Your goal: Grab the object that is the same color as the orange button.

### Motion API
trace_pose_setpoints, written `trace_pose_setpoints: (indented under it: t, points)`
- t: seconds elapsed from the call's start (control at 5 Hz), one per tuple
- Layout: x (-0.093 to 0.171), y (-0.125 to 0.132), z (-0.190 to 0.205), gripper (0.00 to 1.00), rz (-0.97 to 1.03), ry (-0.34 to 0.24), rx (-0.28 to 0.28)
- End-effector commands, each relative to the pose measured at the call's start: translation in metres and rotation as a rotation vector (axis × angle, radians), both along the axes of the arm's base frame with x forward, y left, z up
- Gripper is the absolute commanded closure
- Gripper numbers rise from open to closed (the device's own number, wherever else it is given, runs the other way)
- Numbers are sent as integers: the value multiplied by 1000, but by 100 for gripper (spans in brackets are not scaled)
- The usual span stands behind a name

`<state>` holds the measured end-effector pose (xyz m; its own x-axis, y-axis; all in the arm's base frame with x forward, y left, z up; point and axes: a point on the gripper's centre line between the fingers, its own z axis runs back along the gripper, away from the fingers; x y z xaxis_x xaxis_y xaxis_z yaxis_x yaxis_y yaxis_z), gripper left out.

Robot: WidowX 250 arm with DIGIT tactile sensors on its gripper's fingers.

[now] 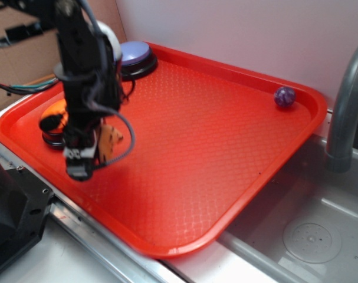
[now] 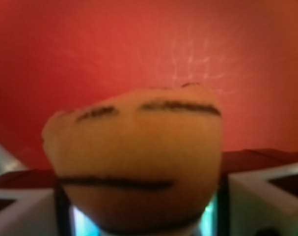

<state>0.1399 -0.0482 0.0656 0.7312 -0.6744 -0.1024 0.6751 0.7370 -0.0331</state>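
The near left corner of the exterior view shows a dark, angular block, cut off by the frame edge. At near right lies a brushed metal sink basin [image 1: 311, 239] with a round drain pattern, and a grey curved faucet pipe [image 1: 344, 112] rises at the right edge.

A red plastic tray [image 1: 214, 153] with a fine diamond-embossed surface and a raised, rounded rim spans the centre. It sits on the bench [image 1: 43, 259], a pale surface visible at the near left.

At the left of the tray, the black arm descends and ends in the tool [image 1: 87, 154]. The tool is clamped on the plush tiger [image 1: 111, 140], which is soft orange fabric with dark stripes. In the exterior view most of the tiger is hidden behind the tool and a looping grey cable. Whether the tiger touches the tray surface cannot be determined.

In the wrist view the tiger [image 2: 136, 157] fills the centre as a rounded, blurred orange mass with thin dark stripes. The two pale fingers [image 2: 21, 214] sit against it on either side, cut off at the bottom edge.

Just behind the tool at the left edge of the tray is the orange button [image 1: 53, 115], a glossy dome on a black base, largely hidden by the arm.

At the far left corner stands the purple-blue button [image 1: 136, 54], smooth-domed on a black circular base. At the far right corner a small purple marbled ball [image 1: 284, 96] rests against the rim.
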Motion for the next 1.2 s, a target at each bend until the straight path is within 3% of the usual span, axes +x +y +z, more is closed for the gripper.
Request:
trace_pose_setpoints:
  t: [0.0, 0.2, 0.6, 0.8, 1.0]
  points:
    - [-18, 40, 109, 100, 356, -85, -45]
    - [-6, 59, 123, 100, 508, -67, -24]
    - [39, 54, 121, 100, 659, -64, 21]
    - [42, 50, 115, 100, 668, -65, -33]
    - [38, 50, 111, 100, 675, -48, -26]
